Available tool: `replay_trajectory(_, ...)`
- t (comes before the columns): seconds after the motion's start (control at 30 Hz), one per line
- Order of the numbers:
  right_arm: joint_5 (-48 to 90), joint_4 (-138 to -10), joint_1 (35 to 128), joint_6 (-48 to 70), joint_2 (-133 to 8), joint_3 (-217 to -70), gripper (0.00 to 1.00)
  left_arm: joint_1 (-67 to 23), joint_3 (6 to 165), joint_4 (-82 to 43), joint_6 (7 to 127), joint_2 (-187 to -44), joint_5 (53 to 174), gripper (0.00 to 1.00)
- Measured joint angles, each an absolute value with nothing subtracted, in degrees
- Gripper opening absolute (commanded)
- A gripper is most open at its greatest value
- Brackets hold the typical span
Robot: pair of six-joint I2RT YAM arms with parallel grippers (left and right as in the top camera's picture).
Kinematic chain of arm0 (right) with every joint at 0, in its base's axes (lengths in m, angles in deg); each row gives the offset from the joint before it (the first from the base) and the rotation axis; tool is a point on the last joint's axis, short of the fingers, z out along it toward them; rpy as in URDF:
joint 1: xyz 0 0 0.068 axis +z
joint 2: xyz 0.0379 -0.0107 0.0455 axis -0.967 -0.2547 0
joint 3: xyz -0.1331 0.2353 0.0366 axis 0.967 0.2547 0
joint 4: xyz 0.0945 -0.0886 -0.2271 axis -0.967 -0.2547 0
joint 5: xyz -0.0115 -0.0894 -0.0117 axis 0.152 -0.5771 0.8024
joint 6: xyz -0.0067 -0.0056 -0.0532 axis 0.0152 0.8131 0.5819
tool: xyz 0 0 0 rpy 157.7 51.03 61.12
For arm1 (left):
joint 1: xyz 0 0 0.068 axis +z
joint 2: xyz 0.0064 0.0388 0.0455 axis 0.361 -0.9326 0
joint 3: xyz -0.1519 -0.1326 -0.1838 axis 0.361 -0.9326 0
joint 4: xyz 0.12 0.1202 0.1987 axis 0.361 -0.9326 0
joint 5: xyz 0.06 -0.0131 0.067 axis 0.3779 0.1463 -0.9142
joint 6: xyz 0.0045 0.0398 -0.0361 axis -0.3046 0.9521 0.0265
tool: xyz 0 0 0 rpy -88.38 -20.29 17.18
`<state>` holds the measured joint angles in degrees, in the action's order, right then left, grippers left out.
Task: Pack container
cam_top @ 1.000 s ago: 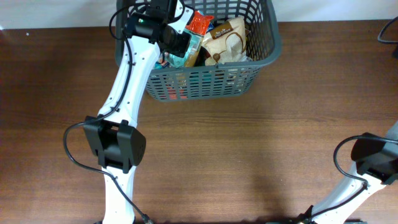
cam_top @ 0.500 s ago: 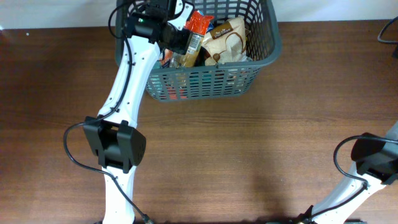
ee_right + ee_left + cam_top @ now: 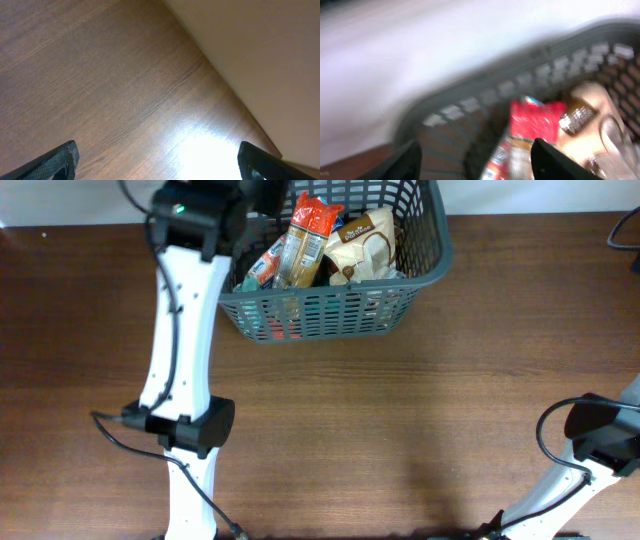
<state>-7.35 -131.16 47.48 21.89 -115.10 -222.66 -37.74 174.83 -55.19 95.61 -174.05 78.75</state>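
The grey lattice basket (image 3: 330, 310) is parked at the far edge of the table (image 3: 400, 430), only partly full: a red-topped snack packet (image 3: 305, 230) is stood on end mid-basket, a tan kraft bag (image 3: 365, 245) leaned just right of it, a bluish packet (image 3: 262, 268) tucked at the left. The left gripper (image 3: 477, 165) is held by its far left corner, jaws spread, nothing gripped. The right gripper (image 3: 160, 162) is spread wide over bare wood.

Heavily blurred. Left claw (image 3: 477, 162) at bottom edge, jaws wide apart. Beyond: container (image 3: 490, 80), curved rim, slotted wall. Inside: red packet (image 3: 537, 120), tan packet (image 3: 600, 110) just beside it on the right. Brown counter (image 3: 350, 162) at lower left.
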Motion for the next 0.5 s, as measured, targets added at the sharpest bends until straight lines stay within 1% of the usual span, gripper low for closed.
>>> replay_trajectory(0.1, -7.35, -131.14, 47.48, 21.85, -115.1, -222.66, 0.99, -37.76, 182.78, -58.73, 95.59, -173.89, 74.66, 0.64)
replay_trajectory(0.17, -7.35, -131.14, 47.48, 21.89, -115.1, -222.66, 0.99, -37.74, 184.71, -60.09, 95.52, -172.67, 72.17, 0.64)
replay_trajectory(0.5, -7.35, -131.16, 47.48, 21.89, -115.1, -222.66, 0.99, -37.61, 185.04, -66.99, 95.41, -165.19, 59.62, 0.64)
